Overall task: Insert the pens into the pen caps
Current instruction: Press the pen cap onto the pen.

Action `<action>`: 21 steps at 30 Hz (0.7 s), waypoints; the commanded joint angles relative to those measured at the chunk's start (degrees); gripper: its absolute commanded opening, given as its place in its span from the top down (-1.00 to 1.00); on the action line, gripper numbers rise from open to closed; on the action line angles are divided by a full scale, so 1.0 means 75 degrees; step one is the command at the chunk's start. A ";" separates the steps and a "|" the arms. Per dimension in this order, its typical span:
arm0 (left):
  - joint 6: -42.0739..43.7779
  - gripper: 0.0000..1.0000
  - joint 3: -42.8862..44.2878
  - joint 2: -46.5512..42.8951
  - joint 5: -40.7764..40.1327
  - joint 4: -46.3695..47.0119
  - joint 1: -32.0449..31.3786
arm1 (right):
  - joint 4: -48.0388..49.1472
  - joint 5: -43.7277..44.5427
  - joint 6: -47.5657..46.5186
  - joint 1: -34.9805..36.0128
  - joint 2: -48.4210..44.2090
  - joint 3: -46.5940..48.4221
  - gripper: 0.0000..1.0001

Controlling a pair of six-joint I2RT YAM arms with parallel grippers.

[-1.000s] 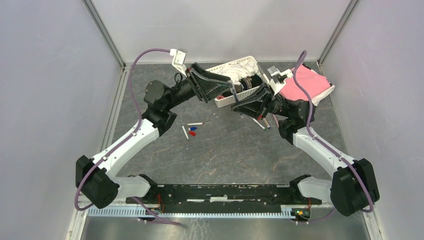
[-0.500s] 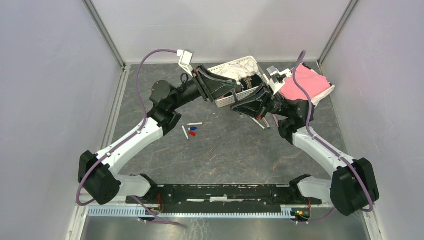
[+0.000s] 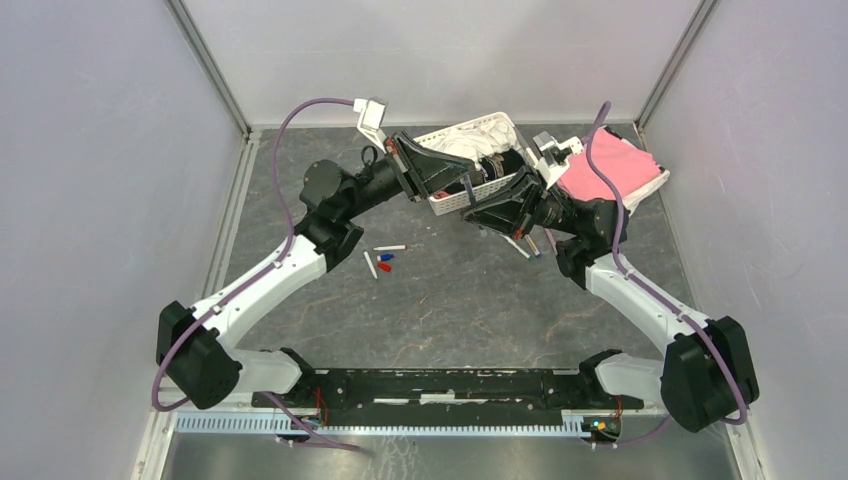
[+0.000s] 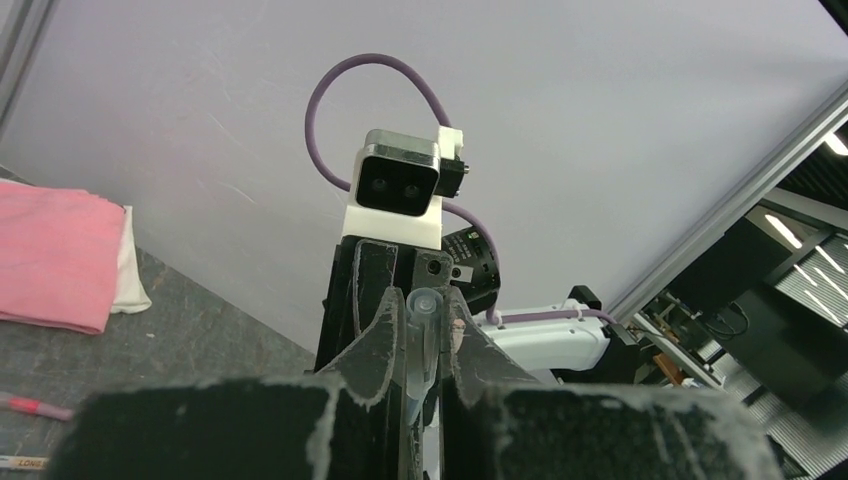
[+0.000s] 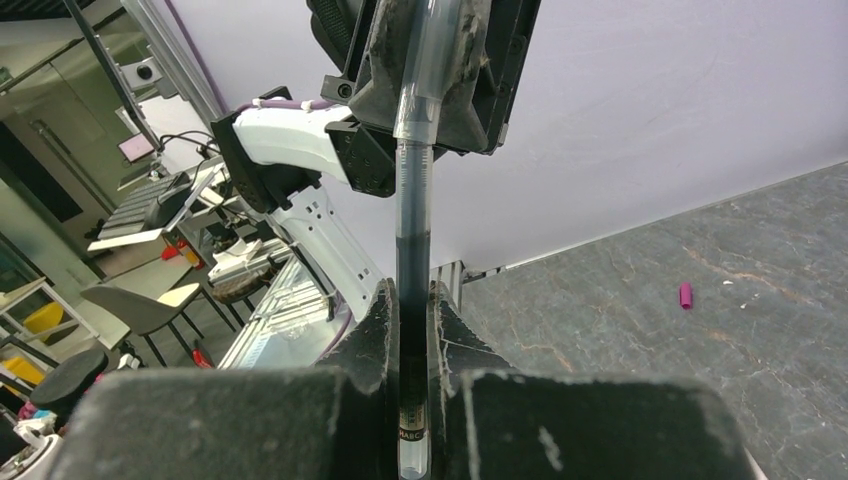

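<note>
Above the grey table (image 3: 450,300), near its far edge, my right gripper (image 5: 412,300) pinches the dark pen (image 5: 412,230) and my left gripper (image 4: 422,325) pinches its clear cap (image 5: 418,100), lined up for capping.

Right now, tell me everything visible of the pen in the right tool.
The pen is slim, with a dark, smoky barrel that looks like translucent plastic and a small printed label near its lower end. It runs straight up the right wrist view. The right tool clamps its lower part. Its upper end sits inside a clear cap gripped by the left tool. How deep it is seated cannot be told.
</note>
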 commanded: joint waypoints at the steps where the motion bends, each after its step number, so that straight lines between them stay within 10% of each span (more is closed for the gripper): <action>1: 0.0336 0.96 0.0458 -0.0051 0.0152 -0.0636 -0.0218 | 0.0200 0.0145 -0.0216 0.0013 -0.0064 0.0483 1.00; 15: 0.4618 0.95 0.0761 -0.0142 0.1143 -0.5601 -0.1238 | -0.0774 -0.0018 -0.0852 -0.0076 0.0362 0.2018 1.00; 21: 0.4101 0.95 0.0325 -0.0171 0.1182 -0.5122 -0.1239 | -0.2285 0.0313 -0.2352 -0.0037 0.0252 0.2461 1.00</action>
